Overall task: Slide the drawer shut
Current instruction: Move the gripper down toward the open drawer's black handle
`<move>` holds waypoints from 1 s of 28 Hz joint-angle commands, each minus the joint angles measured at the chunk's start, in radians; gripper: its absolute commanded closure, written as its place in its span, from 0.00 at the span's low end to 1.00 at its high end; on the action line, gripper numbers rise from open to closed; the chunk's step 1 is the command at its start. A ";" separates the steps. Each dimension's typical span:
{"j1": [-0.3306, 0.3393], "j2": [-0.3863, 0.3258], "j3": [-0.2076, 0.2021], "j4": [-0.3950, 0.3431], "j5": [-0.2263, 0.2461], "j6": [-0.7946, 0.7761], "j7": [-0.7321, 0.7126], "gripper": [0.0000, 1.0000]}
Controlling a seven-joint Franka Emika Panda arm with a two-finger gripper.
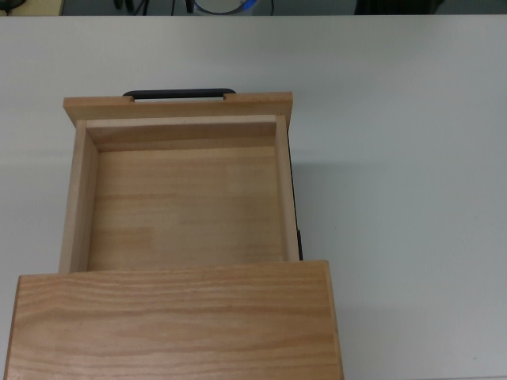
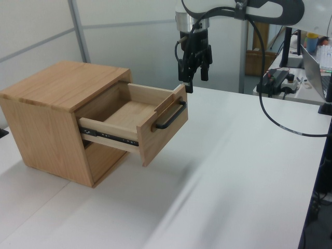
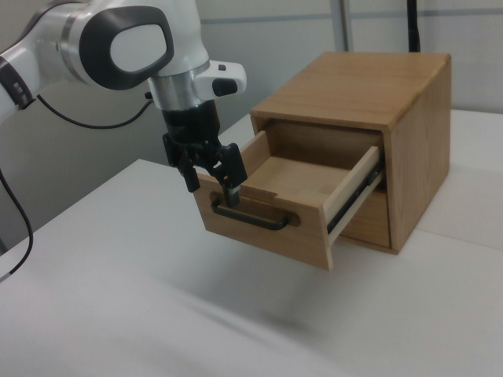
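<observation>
Hovering gripper (image 3: 211, 174), fingers spread and holding nothing, sits just outside the drawer (image 3: 295, 196) front panel, above the black handle (image 3: 250, 218). Drawer's pulled well out of the cabinet (image 3: 377, 86); slide axis runs from the fingers straight back into it.

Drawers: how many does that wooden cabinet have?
1 visible: the drawer, pulled out of the cabinet near the top. Below it the front looks closed; the cabinet's back is hidden.
</observation>
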 commanded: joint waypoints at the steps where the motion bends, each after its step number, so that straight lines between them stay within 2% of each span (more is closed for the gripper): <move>1: 0.016 -0.028 -0.001 -0.009 -0.009 -0.011 -0.012 0.03; 4: 0.016 -0.028 0.001 -0.009 -0.003 -0.011 -0.012 0.31; 5: 0.016 -0.027 0.001 -0.009 -0.001 -0.011 -0.012 0.46; 6: 0.018 -0.024 0.003 -0.012 -0.001 -0.011 -0.012 0.67; 8: 0.018 -0.022 0.003 -0.013 -0.001 -0.011 -0.012 0.80; 10: 0.018 -0.019 0.003 -0.015 0.000 -0.011 -0.012 1.00; 28: 0.019 -0.004 0.003 -0.050 0.002 -0.017 -0.022 1.00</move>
